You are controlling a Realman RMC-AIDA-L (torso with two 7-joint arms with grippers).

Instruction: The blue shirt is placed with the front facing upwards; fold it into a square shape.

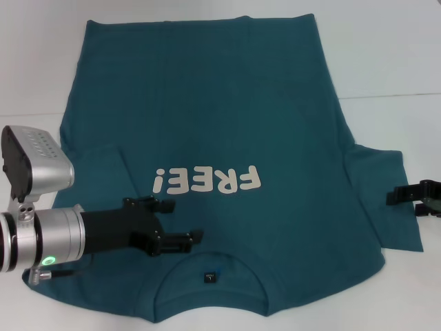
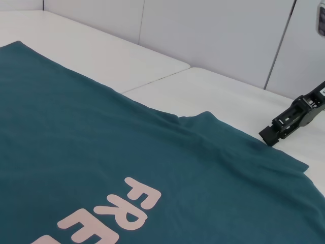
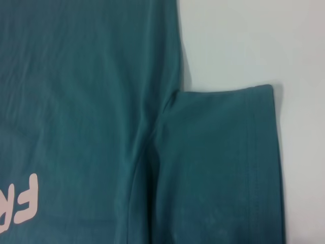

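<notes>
Blue shirt fold, notes from the grippers outward. Left gripper (image 1: 180, 222): black, two-fingered, reaching in from the robot's left over the near chest, between the lettering and the collar. Its fingers look parted and nothing sits between them; whether the tips touch the cloth I cannot tell. Right gripper (image 1: 413, 195): black, at the robot's right edge of the head view, at the outer hem of the right sleeve (image 3: 223, 168). Its fingers are parted.

The large dark teal-blue cotton T-shirt (image 1: 220, 117) lies flat, front up, on the white table (image 1: 386, 55), collar (image 1: 210, 265) nearest the robot with a small dark label (image 1: 211, 278), hem far. The white "FREE!" lettering (image 1: 207, 181) reads upside down from the head. Only the right sleeve is spread out; the left is already folded in, as I judge it.

Step in hand, by my reading: taking hold for the next side fold. To do it well:
- Pinch shoulder and sleeve edge through both layers, not the top layer alone.
- Lift low, keep the cloth taut, so the body does not drag.
- Lay the fold line parallel to the side seam, toward the lettering.
- Soft creases near the right armpit (image 3: 162, 112) want smoothing, else the square will skew.
</notes>
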